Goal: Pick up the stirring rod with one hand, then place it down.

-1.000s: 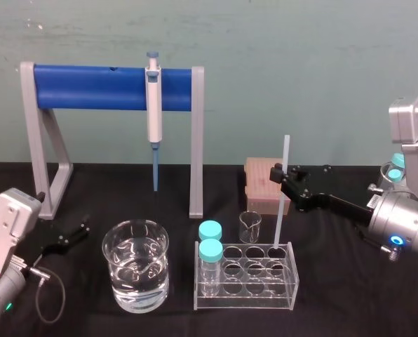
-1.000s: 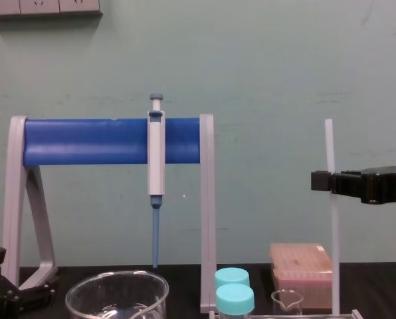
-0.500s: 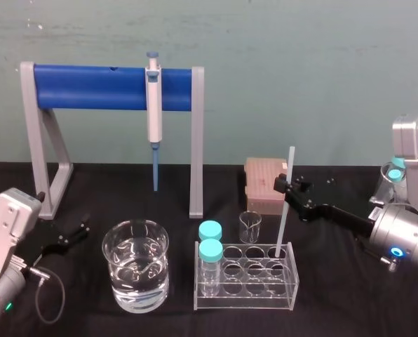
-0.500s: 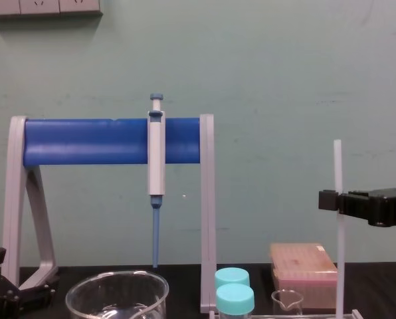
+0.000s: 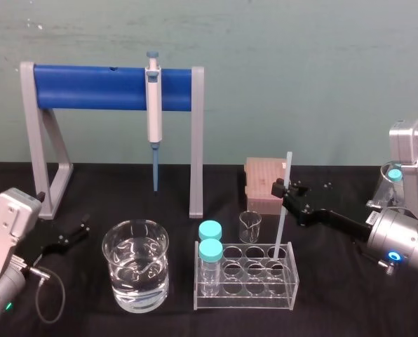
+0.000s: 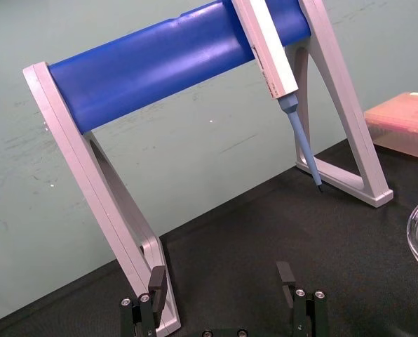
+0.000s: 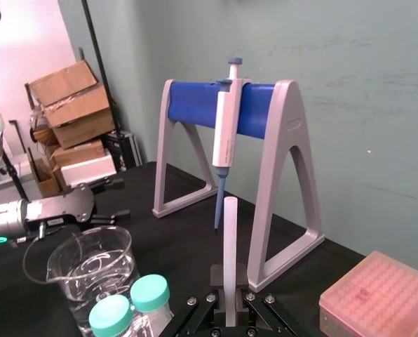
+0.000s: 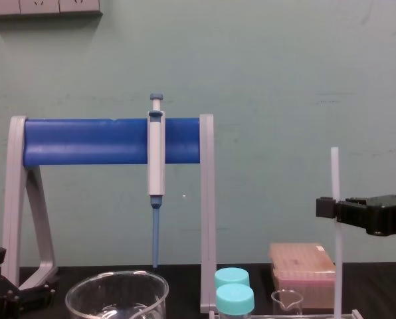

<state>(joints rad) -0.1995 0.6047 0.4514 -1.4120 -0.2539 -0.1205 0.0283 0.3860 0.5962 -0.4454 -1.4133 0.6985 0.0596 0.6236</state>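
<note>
Our right end effector (image 5: pixel 282 188) is clamped on the rod (image 5: pixel 287 167), which stands nearly upright, its lower end in the rear right hole of the rack (image 5: pixel 244 300). Our left end effector (image 5: pixel 67 237) sits low beside the stand (image 5: pixel 37 140), fingers apart.

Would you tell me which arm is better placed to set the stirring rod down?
Right: the right gripper holds the stirring rod at the rack; the left gripper rests open by the stand.
</note>
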